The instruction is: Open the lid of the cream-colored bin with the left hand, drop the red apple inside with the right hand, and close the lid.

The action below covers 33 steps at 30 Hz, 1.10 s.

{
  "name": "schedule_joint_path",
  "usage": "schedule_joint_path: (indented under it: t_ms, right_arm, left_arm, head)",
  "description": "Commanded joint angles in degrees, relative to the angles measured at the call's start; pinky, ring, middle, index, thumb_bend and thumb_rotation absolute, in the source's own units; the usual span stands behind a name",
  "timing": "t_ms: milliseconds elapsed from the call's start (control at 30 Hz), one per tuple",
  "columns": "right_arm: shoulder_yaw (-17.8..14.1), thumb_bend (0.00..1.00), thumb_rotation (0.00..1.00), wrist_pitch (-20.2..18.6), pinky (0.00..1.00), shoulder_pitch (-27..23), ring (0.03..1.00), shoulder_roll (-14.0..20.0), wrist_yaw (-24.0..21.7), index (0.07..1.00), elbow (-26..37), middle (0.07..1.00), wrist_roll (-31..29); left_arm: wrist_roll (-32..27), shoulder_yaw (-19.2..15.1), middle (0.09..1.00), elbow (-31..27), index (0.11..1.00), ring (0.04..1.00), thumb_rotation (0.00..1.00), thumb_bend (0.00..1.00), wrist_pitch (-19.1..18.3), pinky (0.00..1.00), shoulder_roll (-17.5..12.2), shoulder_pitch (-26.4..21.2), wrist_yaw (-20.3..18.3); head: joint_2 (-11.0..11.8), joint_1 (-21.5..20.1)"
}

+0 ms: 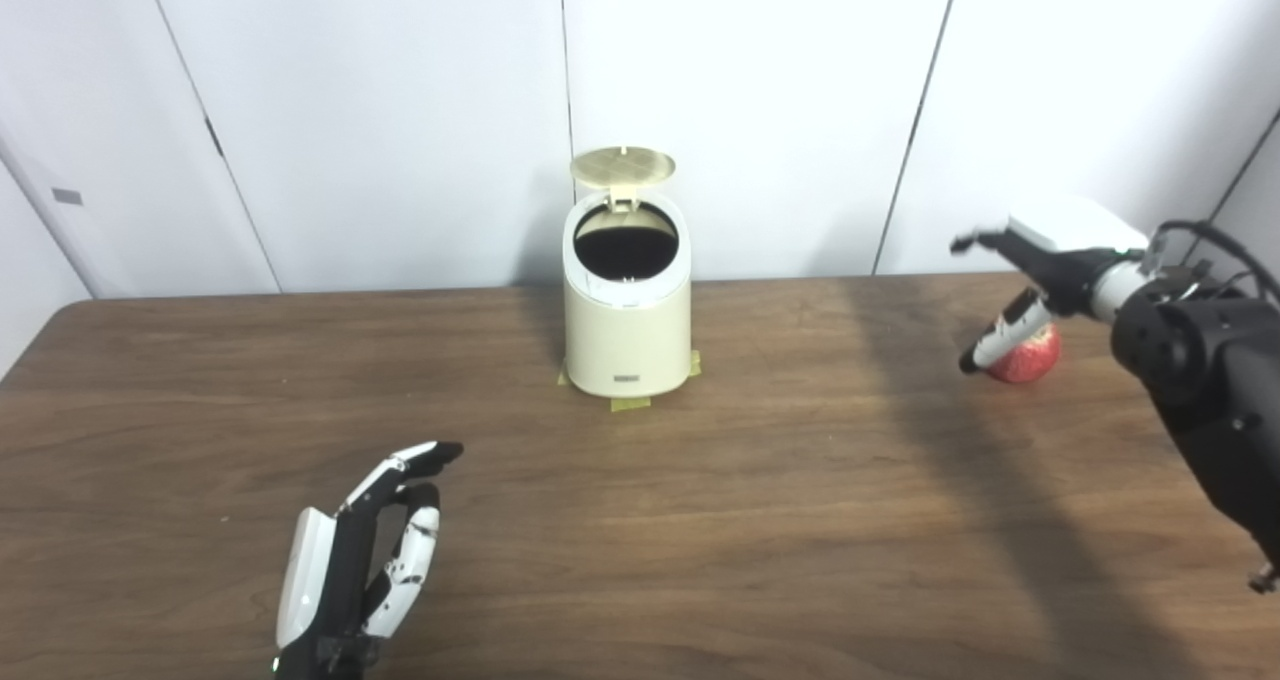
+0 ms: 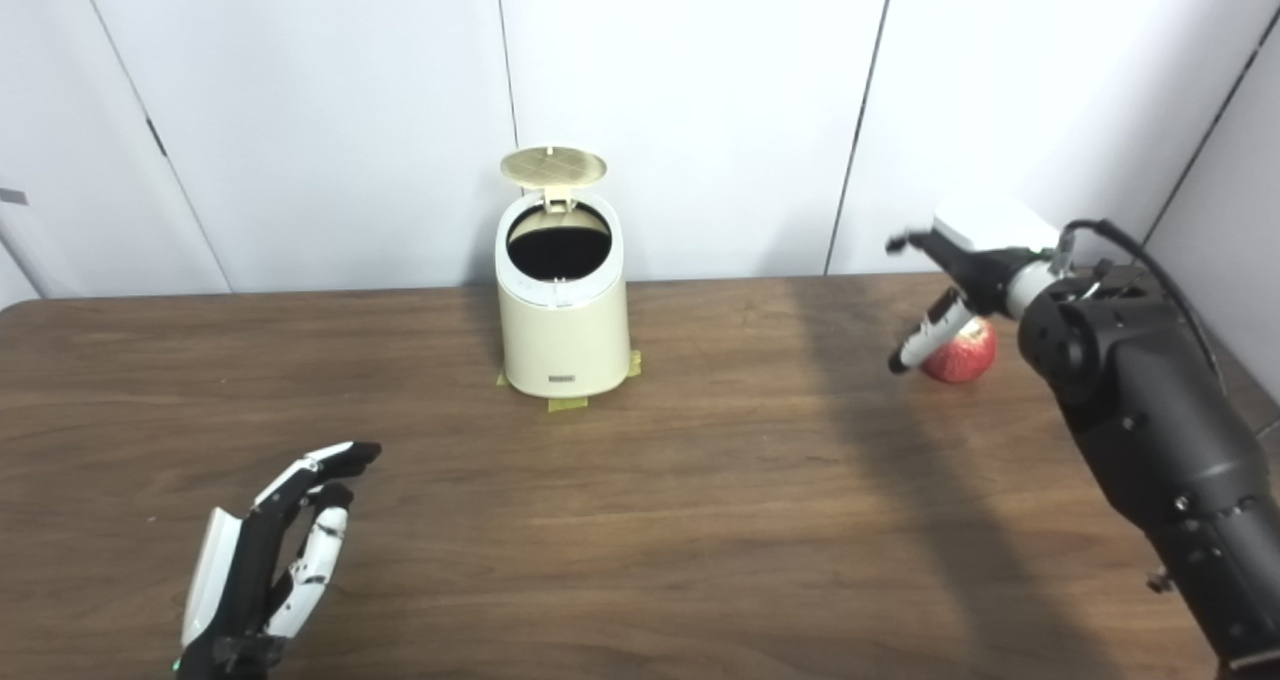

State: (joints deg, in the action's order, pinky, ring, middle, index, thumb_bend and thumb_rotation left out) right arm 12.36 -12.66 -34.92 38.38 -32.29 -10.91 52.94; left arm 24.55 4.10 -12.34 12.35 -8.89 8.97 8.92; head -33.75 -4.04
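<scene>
1. The cream-colored bin (image 1: pixel 627 330) sits toward the back middle of the brown wooden surface (image 1: pixel 700 520), close to the white wall panels (image 1: pixel 400 110). A few bits of yellowish tape (image 1: pixel 631 403) peek out around its base.
2. Its lid (image 1: pixel 622 167) is flipped up and standing open on the rear hinge, so you can look straight down into the dark inside.
3. The red apple (image 2: pixel 960 355) is way off on the right side of the surface, well apart from the bin and still sitting on the wood, not lifted.
4. The right hand (image 2: pixel 965 270) is right over the apple, coming at it from above and from the right. Its fingers (image 2: pixel 915 345) are spread, one reaching down along the apple's left side and another sticking out higher up. Can't really tell if that lower one is touching the apple or just in front of it, but nothing's closed around it.
5. The left hand (image 1: pixel 360 560) is down at the near left edge, nowhere near the bin. Fingers (image 1: pixel 425 455) are loosely apart and slightly curled, palm side facing right, holding nothing.
</scene>
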Motion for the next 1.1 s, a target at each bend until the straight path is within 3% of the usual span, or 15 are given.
schedule_joint_path:
  t_ms: [0, 200, 400, 533, 733, 1067]
  right_arm:
    - [0.04, 1.0, 0.37, 0.67, 0.66, -4.97, 0.87, 2.05, 2.27, 0.838, -1.13, 0.9, 0.35]
    - [2.31, 1.0, 0.38, 0.95, 0.66, -7.19, 0.881, 1.54, 2.34, 0.83, -7.37, 0.906, -0.97]
    - [4.61, 1.0, 0.3, -1.08, 0.67, -7.46, 0.873, 1.14, 1.33, 0.83, -9.43, 0.918, -0.84]
    - [5.22, 0.99, 0.3, 0.56, 0.68, -6.28, 0.868, 1.77, 3.14, 0.831, -11.45, 0.912, -1.92]
    - [6.01, 0.95, 0.25, -1.9, 0.71, -5.62, 0.901, 1.78, 0.25, 0.839, -10.7, 0.93, -2.46]
    - [6.13, 0.96, 0.22, -2.56, 0.65, -4.64, 0.822, 2.14, -0.26, 0.822, -11.17, 0.916, -4.41]
  left_arm:
    - [0.19, -0.05, 0.758, -0.18, 0.739, 0.756, 0.85, 0.16, 2.4, 0.66, 1.35, -1.37, 1.02]
    - [0.6, -0.16, 0.757, 0.14, 0.738, 0.755, 0.85, 0.16, 2.44, 0.66, 1.39, -1.59, 1.35]
    - [0.99, -0.14, 0.755, 0.19, 0.736, 0.752, 0.83, 0.14, 2.78, 0.65, 1.32, -1.66, 1.8]
    - [0.53, -0.16, 0.756, -0.07, 0.736, 0.754, 0.81, 0.14, 2.66, 0.65, 1.35, -1.37, 1.81]
    - [0.67, -0.21, 0.752, -0.54, 0.732, 0.75, 0.81, 0.14, 2.4, 0.65, 1.25, -1.11, 1.73]
    - [0.56, -0.14, 0.753, -0.4, 0.733, 0.753, 0.79, 0.13, 2.85, 0.65, 1.14, -1.06, 1.77]
  head:
    - [0.02, -0.02]
    - [0.2, 0.09]
    - [0.38, 0.52]
    - [0.35, 0.69]
    - [0.18, 0.68]
    - [0.15, 0.9]
